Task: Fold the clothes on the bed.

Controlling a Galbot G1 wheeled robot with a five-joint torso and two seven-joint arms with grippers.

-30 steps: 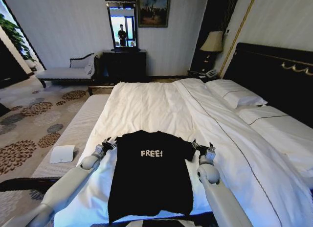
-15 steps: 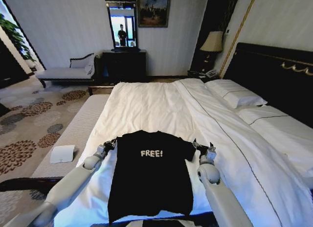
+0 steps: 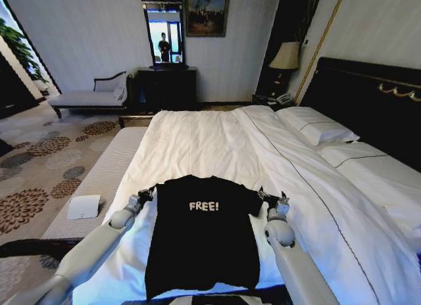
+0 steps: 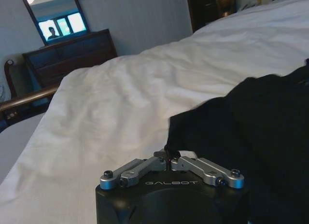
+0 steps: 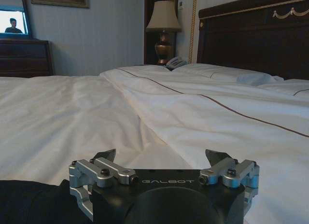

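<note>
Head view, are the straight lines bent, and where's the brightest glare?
Head view: wide-angle distortion bows the headboard and wall edges outward; the brightest spot is the window reflected in the mirror. Left wrist view: that mirror also glows, and the black T-shirt loses fold detail.

The room had pale striped walls (image 3: 92,35) and a patterned carpet (image 3: 39,160) with dark floral medallions. Against the far wall stood a dark wooden dresser (image 3: 167,87) with a tall mirror (image 3: 164,34) above it and a framed painting (image 3: 206,12) beside the mirror. A pale upholstered chaise (image 3: 89,94) sat next to the dresser. A lamp (image 3: 285,57) with a cream shade stood on a nightstand near the dark headboard (image 3: 368,101). Daylight reflected in the mirror.
</note>
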